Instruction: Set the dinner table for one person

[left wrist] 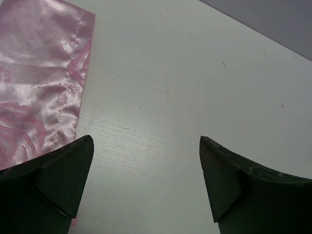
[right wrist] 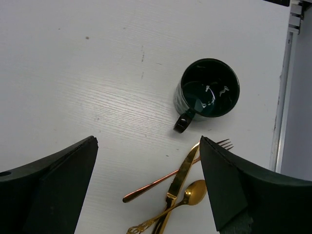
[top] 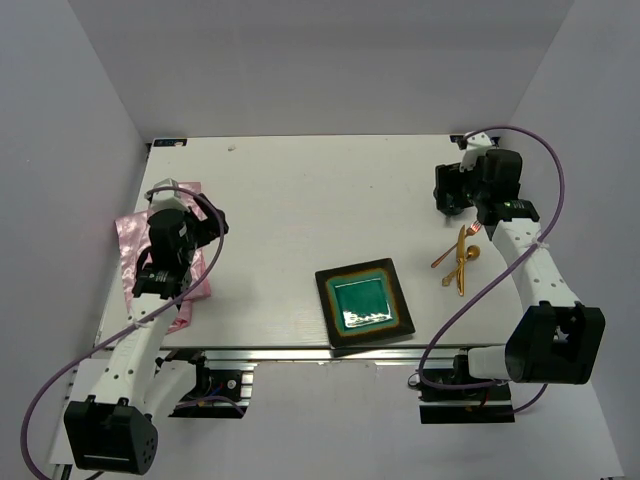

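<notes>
Placemat [top: 133,245] position decides the coming move, I think. The pink sheet lies far to the left of the plate [top: 365,303], well apart from it, with its long axis running from the far side toward the near rail. The left end effector [left wrist: 146,141] hangs over bare white table [top: 300,190] just beside the edge of the sheet that faces the plate. Its fingers are spread wide with nothing between them, and one finger [left wrist: 53,170] already overlaps that edge in the wrist view. So the left arm is clearly the nearer one. The right end effector [right wrist: 148,141], also spread and empty, hangs to the right of the plate and beyond it, over the gold cutlery [right wrist: 178,187] and the dark mug [right wrist: 209,92]. The plate sits at the near edge of the table.
</notes>
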Robot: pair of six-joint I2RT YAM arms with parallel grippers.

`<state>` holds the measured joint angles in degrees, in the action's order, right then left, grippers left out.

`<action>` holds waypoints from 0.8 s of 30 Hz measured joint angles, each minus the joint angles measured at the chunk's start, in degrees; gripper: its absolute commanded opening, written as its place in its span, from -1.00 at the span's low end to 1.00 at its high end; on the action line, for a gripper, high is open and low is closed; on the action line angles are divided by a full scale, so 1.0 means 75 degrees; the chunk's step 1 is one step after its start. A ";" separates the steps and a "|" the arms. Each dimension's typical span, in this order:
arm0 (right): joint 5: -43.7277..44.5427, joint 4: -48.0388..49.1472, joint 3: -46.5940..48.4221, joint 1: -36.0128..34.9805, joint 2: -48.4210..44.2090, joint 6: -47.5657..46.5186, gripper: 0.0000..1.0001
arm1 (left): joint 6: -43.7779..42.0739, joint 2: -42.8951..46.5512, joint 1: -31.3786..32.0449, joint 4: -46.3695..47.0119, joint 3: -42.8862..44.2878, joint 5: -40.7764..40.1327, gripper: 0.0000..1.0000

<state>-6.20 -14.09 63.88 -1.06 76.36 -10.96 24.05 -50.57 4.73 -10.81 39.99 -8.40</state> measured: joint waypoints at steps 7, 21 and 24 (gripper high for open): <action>-0.2072 -0.0560 0.0017 -0.0085 0.0000 -0.1492 0.79 | 0.0239 -0.0047 0.0000 -0.0440 0.0003 0.0245 0.73; -0.5199 -0.1472 -0.0694 -0.2180 0.0015 -0.4144 0.51 | 0.0187 -0.2722 0.0000 -0.2506 0.1547 -0.0169 -0.03; -0.5173 -0.1244 -0.0755 -0.2369 0.0105 -0.3893 0.54 | 0.0189 -0.3284 0.0000 -0.3016 0.1874 -0.0775 -0.05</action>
<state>-44.99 -23.42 58.22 -18.83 77.14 -40.16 25.47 -75.20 4.73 -33.43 54.04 -14.22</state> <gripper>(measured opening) 0.759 0.479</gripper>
